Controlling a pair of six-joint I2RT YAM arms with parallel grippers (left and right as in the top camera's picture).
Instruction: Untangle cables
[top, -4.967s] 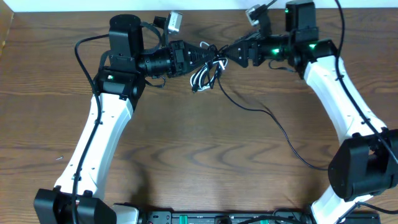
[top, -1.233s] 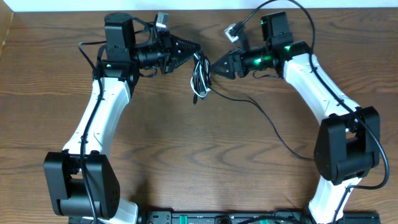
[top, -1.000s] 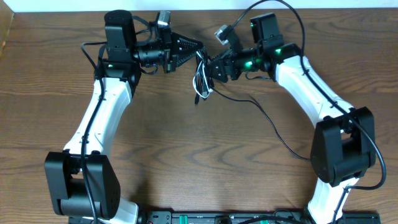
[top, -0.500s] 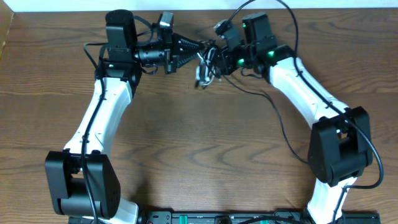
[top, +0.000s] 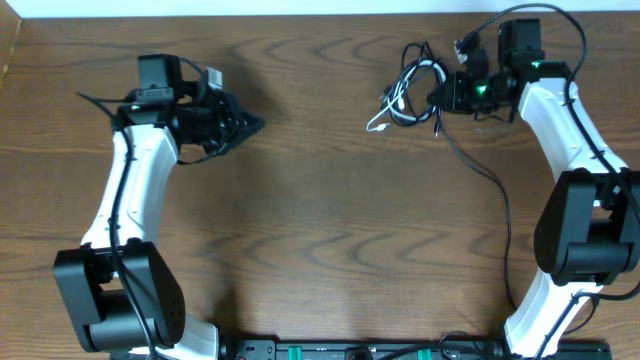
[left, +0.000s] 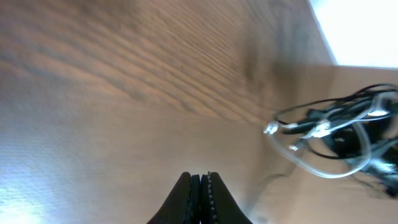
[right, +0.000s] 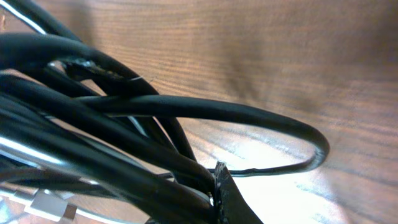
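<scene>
The cables (top: 408, 82), a tangle of thin black and white cords, hang bunched above the table's back right. My right gripper (top: 437, 95) is shut on the bundle's right side. In the right wrist view black cords (right: 93, 137) fill the left, pinched against my right gripper (right: 217, 186). One long black cord (top: 498, 190) trails from the bundle toward the front right. My left gripper (top: 255, 124) is far to the left, shut and empty. In the left wrist view its tips (left: 200, 182) meet over bare wood, and the cables (left: 329, 127) show far ahead at right.
The wooden table (top: 320, 230) ends at a white back edge close behind the bundle. A black equipment strip (top: 350, 351) runs along the front edge between the two arm bases.
My right gripper closed on the bundle and carried it right, toward the back right. My left arm swung away to the left, shut, with no cord in it.
</scene>
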